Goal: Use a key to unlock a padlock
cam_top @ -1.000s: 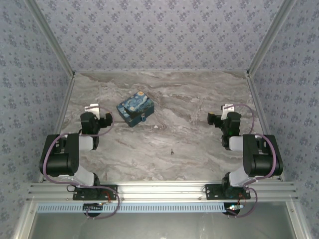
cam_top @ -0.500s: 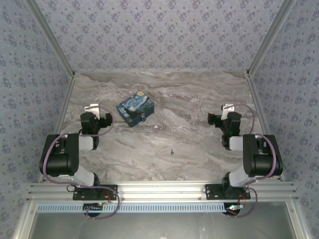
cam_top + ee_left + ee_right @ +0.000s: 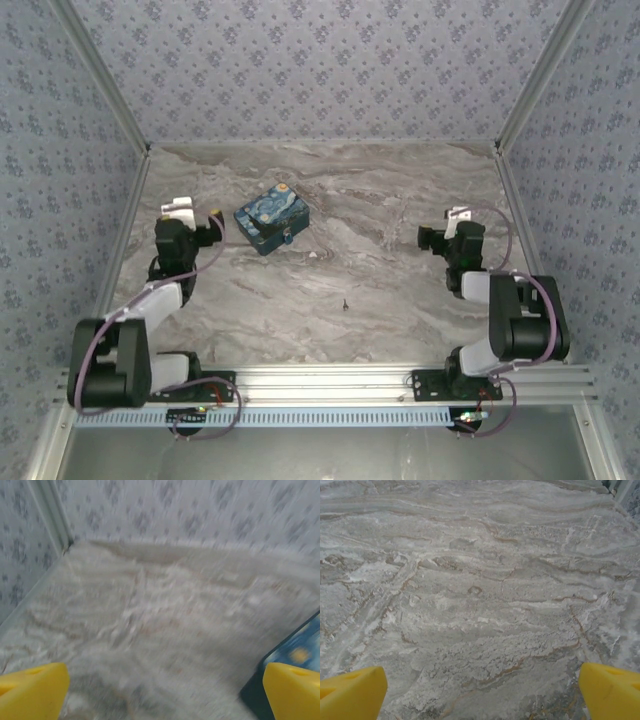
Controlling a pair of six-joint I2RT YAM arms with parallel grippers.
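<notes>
Top external: grey-veined marble table, floral-papered walls all round; left gripper and right gripper both spread wide.

- The left gripper is spread wide, with its yellow fingertips at the two lower corners.
- A grey marble table, blurred, lies under them.
- A corner of a blue printed box sits just beside the right fingertip.
- A patterned wall stands behind, with a metal post at the upper left.

L arm stretched fwd, R arm folded, fingers apart
</notes>
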